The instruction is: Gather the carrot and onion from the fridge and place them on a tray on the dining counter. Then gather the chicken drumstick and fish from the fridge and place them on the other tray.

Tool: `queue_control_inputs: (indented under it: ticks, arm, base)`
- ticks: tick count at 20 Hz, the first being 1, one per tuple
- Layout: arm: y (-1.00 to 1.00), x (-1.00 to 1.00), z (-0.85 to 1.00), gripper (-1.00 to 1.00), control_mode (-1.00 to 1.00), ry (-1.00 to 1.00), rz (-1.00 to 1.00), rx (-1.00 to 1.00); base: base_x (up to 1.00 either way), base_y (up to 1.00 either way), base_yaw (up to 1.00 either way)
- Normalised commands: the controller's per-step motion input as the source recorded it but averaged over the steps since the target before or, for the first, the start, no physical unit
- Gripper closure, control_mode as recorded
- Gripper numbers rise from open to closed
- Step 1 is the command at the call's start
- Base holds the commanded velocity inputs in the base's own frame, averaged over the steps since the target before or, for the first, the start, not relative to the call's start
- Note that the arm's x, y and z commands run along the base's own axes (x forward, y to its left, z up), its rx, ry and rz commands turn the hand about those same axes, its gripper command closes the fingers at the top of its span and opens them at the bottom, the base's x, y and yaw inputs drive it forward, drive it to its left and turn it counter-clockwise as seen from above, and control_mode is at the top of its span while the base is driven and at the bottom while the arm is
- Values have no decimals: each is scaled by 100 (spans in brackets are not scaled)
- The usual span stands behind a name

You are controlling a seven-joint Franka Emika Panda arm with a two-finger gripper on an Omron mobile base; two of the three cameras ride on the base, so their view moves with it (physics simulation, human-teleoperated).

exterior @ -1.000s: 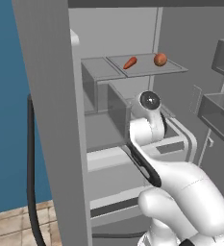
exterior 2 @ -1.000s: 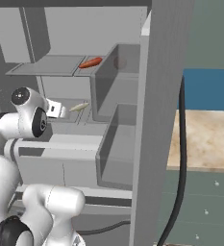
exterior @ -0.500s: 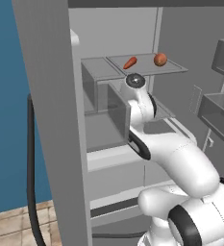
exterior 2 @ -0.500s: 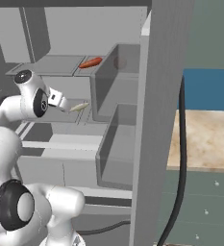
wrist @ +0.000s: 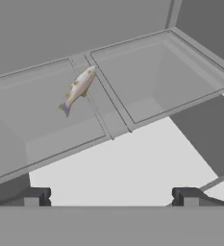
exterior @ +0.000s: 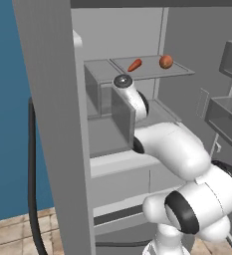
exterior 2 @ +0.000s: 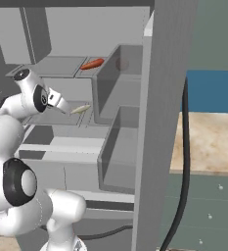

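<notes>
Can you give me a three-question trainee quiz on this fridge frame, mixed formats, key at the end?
1. True or false: the gripper is shut on the fish.
2. Which foods lie on the upper glass shelf? A) carrot and onion B) fish and drumstick C) carrot alone
3. Fill in: in the hand view, the fish lies on the shelf ___ the gripper, not between its fingertips.

Key
1. False: the jaws stand open and hold nothing; the fish lies apart from them.
2. A
3. beyond
</notes>
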Motion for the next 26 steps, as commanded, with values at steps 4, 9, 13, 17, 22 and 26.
queue_control_inputs:
  ticks: [4, 9, 13, 17, 22, 26]
  arm:
    - [0, 32, -22, -100, -100, 1, -5, 0]
    - [0, 33, -18, -100, -100, 1, -2, 0]
    - [0, 29, -24, -100, -100, 0, 0, 0]
    - [0, 36, -21, -100, -100, 0, 0, 0]
    - [2, 49, -16, -100, -100, 0, 0, 2]
    - [7, 49, -22, -100, -100, 0, 0, 1]
  base:
    - [0, 0, 0]
    - [0, 0, 0]
    - [0, 0, 0]
    - [0, 0, 0]
    - [0, 0, 0]
    - [0, 0, 0]
